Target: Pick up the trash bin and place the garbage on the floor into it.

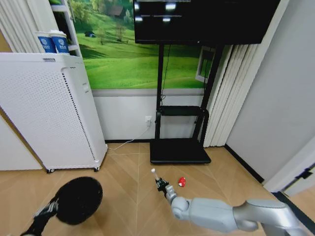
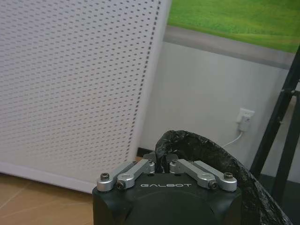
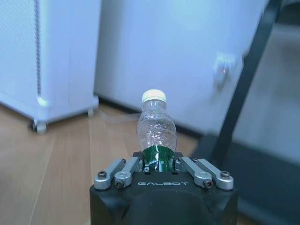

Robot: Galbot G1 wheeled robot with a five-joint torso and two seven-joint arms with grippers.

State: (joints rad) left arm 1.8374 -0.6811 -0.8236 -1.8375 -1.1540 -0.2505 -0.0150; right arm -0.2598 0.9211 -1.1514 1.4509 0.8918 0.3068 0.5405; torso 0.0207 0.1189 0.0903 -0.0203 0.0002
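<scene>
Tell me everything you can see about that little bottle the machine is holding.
The bottle is small, clear, crinkly plastic with a white cap and a green label at its lower part. The right end effector is shut on that labelled part, holding it off the wooden floor, cap pointing away from the arm. It looks empty. Only the end effector touches it.

The lower part of the bottle point(image 3: 156, 133) is hidden between the fingers of the right claw point(image 3: 161, 165). The trash bin point(image 2: 220, 173) is cut off by the edge in the left wrist view, its rim pinched by the left claw point(image 2: 161, 165). The small red piece point(image 1: 181, 182) on the floor cannot be made out in detail.
</scene>
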